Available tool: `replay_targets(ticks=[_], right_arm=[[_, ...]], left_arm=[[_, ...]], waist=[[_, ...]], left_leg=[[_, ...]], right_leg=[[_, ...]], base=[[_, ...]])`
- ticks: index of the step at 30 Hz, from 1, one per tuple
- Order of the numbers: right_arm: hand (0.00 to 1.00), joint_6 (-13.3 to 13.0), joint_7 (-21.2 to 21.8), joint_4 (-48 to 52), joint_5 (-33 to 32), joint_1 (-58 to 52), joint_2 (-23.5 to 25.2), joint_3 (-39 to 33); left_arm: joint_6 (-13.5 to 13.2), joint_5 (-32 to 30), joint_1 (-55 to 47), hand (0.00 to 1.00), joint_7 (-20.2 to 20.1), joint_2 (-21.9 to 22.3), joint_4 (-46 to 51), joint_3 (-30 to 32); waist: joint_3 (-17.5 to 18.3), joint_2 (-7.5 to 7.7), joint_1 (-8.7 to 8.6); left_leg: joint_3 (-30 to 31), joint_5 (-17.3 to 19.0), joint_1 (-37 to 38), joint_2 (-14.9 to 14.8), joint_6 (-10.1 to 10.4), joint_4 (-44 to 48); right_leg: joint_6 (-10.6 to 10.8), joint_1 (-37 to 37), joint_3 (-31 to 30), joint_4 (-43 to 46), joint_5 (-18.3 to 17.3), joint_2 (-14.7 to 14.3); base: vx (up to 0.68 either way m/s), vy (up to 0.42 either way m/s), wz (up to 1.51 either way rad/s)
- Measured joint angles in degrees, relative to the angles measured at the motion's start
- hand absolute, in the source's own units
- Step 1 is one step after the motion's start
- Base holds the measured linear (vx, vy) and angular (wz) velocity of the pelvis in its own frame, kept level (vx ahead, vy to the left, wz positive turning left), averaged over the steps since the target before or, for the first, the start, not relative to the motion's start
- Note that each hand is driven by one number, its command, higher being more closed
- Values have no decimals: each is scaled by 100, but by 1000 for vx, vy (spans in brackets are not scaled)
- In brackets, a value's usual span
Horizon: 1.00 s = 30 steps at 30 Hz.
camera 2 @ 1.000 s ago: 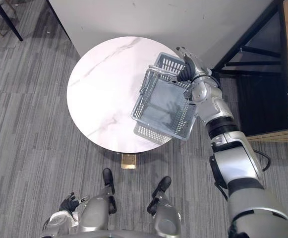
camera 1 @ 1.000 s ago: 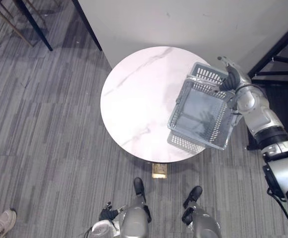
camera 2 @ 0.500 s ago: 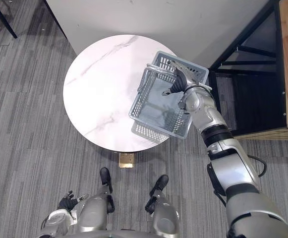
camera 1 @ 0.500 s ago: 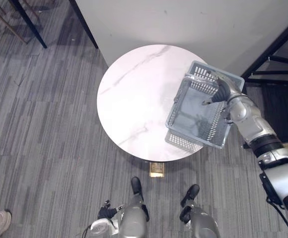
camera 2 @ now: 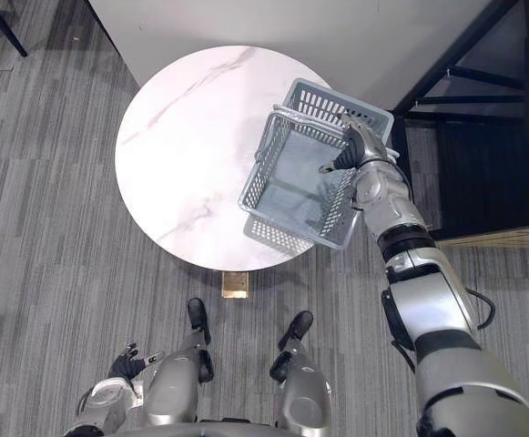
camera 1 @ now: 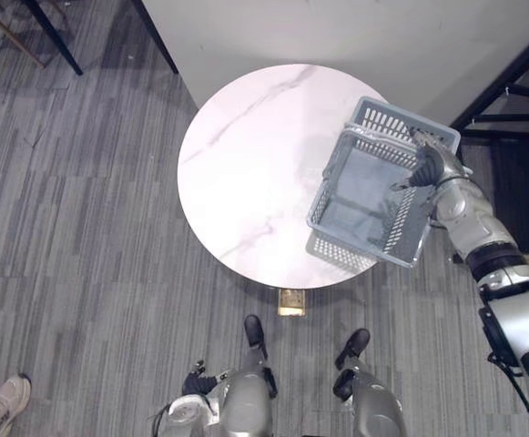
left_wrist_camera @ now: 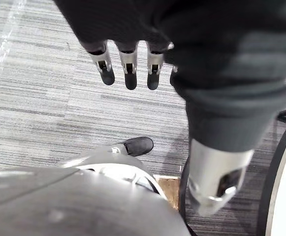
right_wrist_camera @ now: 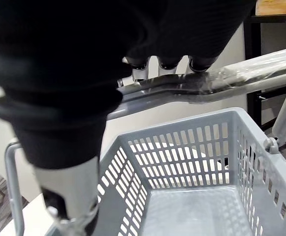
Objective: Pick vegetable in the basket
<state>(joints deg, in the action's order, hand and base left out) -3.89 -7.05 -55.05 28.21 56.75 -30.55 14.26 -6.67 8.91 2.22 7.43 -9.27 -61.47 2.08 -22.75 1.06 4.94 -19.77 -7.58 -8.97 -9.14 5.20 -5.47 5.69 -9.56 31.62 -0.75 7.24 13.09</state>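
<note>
**Right hand open at basket at table's right edge**

Grey striped carpet [camera 1: 82,228] covers most of the head views, w/ a white wall [camera 1: 337,36] across the top. Round white marble table [camera 1: 246,164] sits centre frame. A dark metal frame [camera 1: 510,91] stands at the right edge, against the wall.

Grey plastic basket [camera 1: 362,196] is over the table's right side, tilted, its lower right corner past the table rim. Can't tell if its btm touches the tabletop. Its slotted walls and plain grey btm show through the open top.

The right hand [camera 1: 426,166] comes in from the right, at the basket's upper right rim. In the right wrist view its fingers [right_wrist_camera: 161,64] are side by side, still open, at the basket's grey handle [right_wrist_camera: 192,84]. The thumb [right_wrist_camera: 66,196] points down on the near side of the handle.

The left hand [left_wrist_camera: 133,24] hangs low at btm centre-left of the head views, well apart from table and basket. Its fingers [left_wrist_camera: 129,73] are straight, side by side w/ small gaps, thumb [left_wrist_camera: 216,182] apart, nothing in them, carpet below.

A person's light shoe [camera 1: 0,401] is at the btm left corner.
</note>
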Motion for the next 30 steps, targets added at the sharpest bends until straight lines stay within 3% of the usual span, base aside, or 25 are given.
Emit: replay_targets(ticks=[17, 22, 26, 30], right_arm=[[100, -32, -108, -405, 260, 217, -40, -176], [100, -56, 51, -381, 507, 85, -119, 250], [100, -261, 415, -260, 914, -106, -288, 719], [100, -402, 515, 117, 938, -358, -287, 1048]], left_arm=[[-32, -5, 43, 0, 22, 15, 12, -286], [-28, -20, 43, 0, 12, 10, 12, -329], [-15, -91, 43, 0, -48, 4, 11, -352], [35, -134, 43, 0, -96, -15, 37, -390]], waist=[[-119, -209, 1], [-120, -213, -1], [-119, -213, 8], [-102, -198, -3]], left_leg=[[180, -18, -22, 70, 9, 0], [242, -19, 33, 103, 11, 0], [310, -18, 210, 105, 21, -1], [310, -15, 272, 101, 25, -1]], right_leg=[[0, 44, 94, -3, 0, 50], [4, 145, 143, -10, 2, 82], [9, 371, 218, -17, -2, 86], [13, 430, 204, -15, 1, 85]], base=[[40, 6, 3], [20, 15, 7], [13, 7, 7], [0, 0, 0]])
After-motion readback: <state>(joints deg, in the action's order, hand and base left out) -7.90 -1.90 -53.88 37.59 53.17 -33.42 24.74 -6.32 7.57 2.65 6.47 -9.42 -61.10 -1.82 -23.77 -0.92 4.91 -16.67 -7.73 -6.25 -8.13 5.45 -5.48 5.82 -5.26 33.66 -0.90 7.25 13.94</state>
